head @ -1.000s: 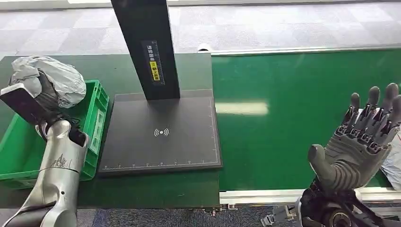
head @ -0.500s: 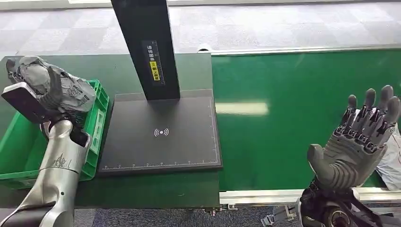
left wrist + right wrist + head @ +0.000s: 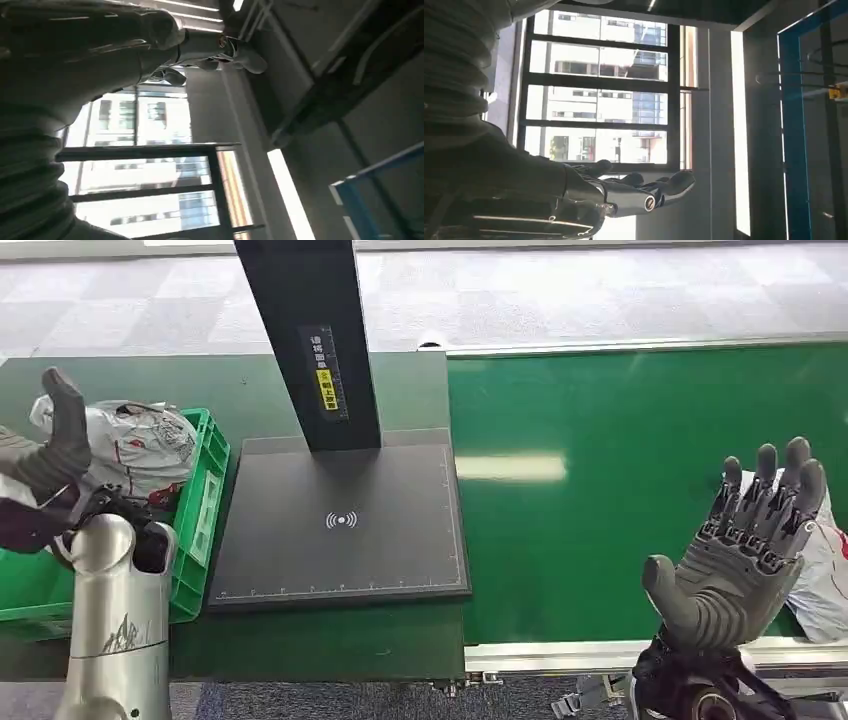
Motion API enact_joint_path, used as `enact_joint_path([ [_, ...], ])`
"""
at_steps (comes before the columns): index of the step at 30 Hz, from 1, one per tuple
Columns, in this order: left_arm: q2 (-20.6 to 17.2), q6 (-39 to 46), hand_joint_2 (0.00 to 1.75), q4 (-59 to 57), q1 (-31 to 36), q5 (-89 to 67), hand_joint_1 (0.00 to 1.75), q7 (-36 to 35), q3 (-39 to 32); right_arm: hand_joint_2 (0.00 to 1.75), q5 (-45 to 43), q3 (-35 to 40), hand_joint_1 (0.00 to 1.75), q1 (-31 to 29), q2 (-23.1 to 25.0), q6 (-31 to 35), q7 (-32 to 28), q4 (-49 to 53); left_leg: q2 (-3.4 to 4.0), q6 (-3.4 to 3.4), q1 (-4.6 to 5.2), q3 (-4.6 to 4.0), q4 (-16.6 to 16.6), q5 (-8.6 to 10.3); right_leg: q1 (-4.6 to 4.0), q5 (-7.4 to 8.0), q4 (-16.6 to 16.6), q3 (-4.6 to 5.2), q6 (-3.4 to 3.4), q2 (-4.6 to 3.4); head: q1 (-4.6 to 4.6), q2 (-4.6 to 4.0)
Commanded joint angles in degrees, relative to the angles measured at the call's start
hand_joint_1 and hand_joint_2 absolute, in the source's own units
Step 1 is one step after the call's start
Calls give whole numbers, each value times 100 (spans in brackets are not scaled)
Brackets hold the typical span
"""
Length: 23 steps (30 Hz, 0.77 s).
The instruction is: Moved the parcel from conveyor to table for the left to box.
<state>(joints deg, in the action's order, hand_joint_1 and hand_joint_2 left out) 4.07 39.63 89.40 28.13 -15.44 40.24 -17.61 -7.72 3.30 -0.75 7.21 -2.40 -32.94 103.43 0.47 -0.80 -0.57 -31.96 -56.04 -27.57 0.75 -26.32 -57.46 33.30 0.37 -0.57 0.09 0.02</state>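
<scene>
One crinkled white parcel (image 3: 140,445) lies in the green ribbed box (image 3: 205,502).

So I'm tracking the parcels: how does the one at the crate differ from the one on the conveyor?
The crate parcel lies on the green crate, partly hidden behind the left hand. The belt parcel lies on the conveyor, partly hidden behind the open right hand and cut by the frame edge. Both are crumpled pale bags with red marks.
</scene>
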Motion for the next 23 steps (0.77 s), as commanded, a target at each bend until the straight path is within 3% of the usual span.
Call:
enact_joint_path([
  [1, 767, 37, 175, 3291, -946, -807, 0, -24, 1120, 175, -15, 78, 0, 136, -198, 14, -4, -195, -5, 4, -5, -5, -4, -8, -6, -4, 6, -1, 4, 6, 0, 0],
  [3, 475, -120, 175, 3250, -1420, -848, 0, -24, 2067, 175, -40, 56, 0, 265, -198, 14, 18, -162, -16, 4, -5, -2, -1, -7, -5, -7, 8, -9, 6, 11, 0, 0],
  [5, 32, -19, 175, 1605, -1617, -402, 0, -24, 3624, 175, -17, -36, 0, 411, -147, -111, 65, -88, -32, 5, -2, 15, 18, 1, -2, -8, 22, -29, 6, 28, -2, 0],
  [6, 78, 37, 175, 1230, -1545, -380, 0, -24, 3878, 175, -19, -42, 0, 430, -133, -155, 98, -103, -41, 5, -3, 17, 16, 2, -3, -9, 22, -30, 6, 37, -2, 0],
  [8, 78, 37, 175, 1230, -1545, -380, 0, -24, 3878, 175, -19, -42, 0, 430, -133, -155, 98, -103, -77, 8, -1, 26, 19, 9, 0, -14, 26, -45, 8, 73, 0, 0],
  [10, 78, 37, 175, 1230, -1545, -380, 0, -24, 3878, 175, -19, -42, 0, 430, -133, -155, 98, -103, -30, 6, 0, 15, 4, -4, 1, -13, 9, -29, 8, 33, 0, 0],
  [16, 70, 37, 175, 1194, -1508, -358, 0, -24, 3855, 175, -19, -38, 0, 410, -120, -154, 99, -116, -27, 5, 1, 20, 8, -4, 1, -12, 11, -32, 7, 31, 0, 0],
  [17, 6, -149, 175, 900, -1519, -132, 0, -159, 3998, 175, -16, -35, 0, 406, -112, -200, 117, -132, -28, 6, -2, 22, 11, -3, -2, -10, 16, -35, 5, 32, -2, 0],
  [18, -36, -1295, 175, 448, -1556, 445, 0, -1066, 4293, 175, -70, -8, 0, 380, -92, -369, 286, -211, -23, 5, 1, 22, 8, -5, 1, -11, 10, -31, 7, 28, -2, 0],
  [21, 445, -2293, 175, -1432, -1754, 1499, 0, -986, 4504, 175, -22, 122, 0, 235, 57, -557, 586, -630, -37, 7, 3, 41, 24, 2, 3, -10, 26, -52, 7, 42, -4, 0],
  [23, 656, -2846, 175, -2333, -1945, 2141, 0, -548, 4512, 175, 3, 249, 0, 187, 133, -511, 642, -1000, -39, 10, 3, 55, 40, 10, 3, -2, 44, -69, 8, 46, -4, 0],
])
